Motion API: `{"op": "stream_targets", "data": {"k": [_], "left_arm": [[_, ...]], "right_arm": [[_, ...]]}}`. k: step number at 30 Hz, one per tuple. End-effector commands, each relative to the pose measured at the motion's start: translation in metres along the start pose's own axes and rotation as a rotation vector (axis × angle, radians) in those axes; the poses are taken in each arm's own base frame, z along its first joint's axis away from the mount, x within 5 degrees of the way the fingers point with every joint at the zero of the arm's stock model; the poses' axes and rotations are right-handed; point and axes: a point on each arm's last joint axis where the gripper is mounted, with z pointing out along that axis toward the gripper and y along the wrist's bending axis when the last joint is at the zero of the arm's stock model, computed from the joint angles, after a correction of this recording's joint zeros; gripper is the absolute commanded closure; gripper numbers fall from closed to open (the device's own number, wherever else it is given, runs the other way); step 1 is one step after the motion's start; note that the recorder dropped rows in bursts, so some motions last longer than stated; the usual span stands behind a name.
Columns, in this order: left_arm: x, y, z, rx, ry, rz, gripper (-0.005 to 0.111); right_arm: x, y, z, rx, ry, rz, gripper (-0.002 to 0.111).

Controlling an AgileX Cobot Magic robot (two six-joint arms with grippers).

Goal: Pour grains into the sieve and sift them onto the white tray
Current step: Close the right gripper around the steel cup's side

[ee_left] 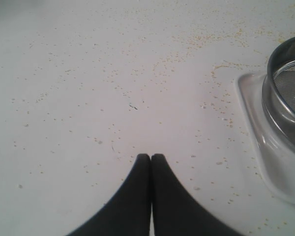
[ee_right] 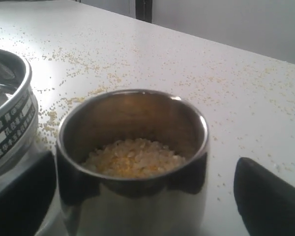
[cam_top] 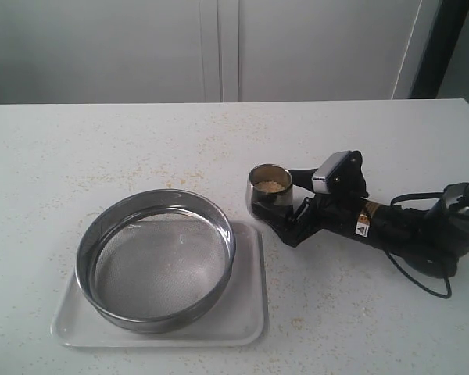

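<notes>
The sieve [cam_top: 160, 266] rests on the white tray [cam_top: 246, 312] at the front left, its mesh bare. To its right stands a small steel cup [cam_top: 267, 199] holding the grains [cam_top: 269, 185]. My right gripper [cam_top: 279, 205] is open and straddles the cup. In the right wrist view the cup [ee_right: 132, 201] with the grains [ee_right: 135, 157] sits between the fingers [ee_right: 268, 196], with a gap on one side. My left gripper [ee_left: 151, 157] is shut on nothing above bare table, beside the tray [ee_left: 255, 128] and sieve [ee_left: 285, 83]. It is out of the exterior view.
Stray granules [ee_left: 206, 39] lie scattered over the white table [cam_top: 102, 148], thickest behind the sieve. The right arm's black cable [cam_top: 422, 285] lies on the table at the right. A pale wall stands behind the table's far edge.
</notes>
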Motion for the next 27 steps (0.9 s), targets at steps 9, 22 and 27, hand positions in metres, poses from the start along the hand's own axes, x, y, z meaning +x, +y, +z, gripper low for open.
{"op": "stream_targets", "data": {"k": [9, 22, 27], "left_arm": [[0.001, 0.0, 0.0, 0.002, 0.0, -0.019, 0.107], [0.001, 0.0, 0.0, 0.002, 0.0, -0.019, 0.107], [0.001, 0.0, 0.0, 0.002, 0.0, -0.019, 0.107]], "right_arm": [[-0.004, 0.005, 0.021, -0.017, -0.044, -0.011, 0.018], [0.01, -0.001, 0.028, 0.017, -0.033, 0.019, 0.018], [0.007, -0.004, 0.03, 0.02, -0.045, 0.012, 0.018]]}}
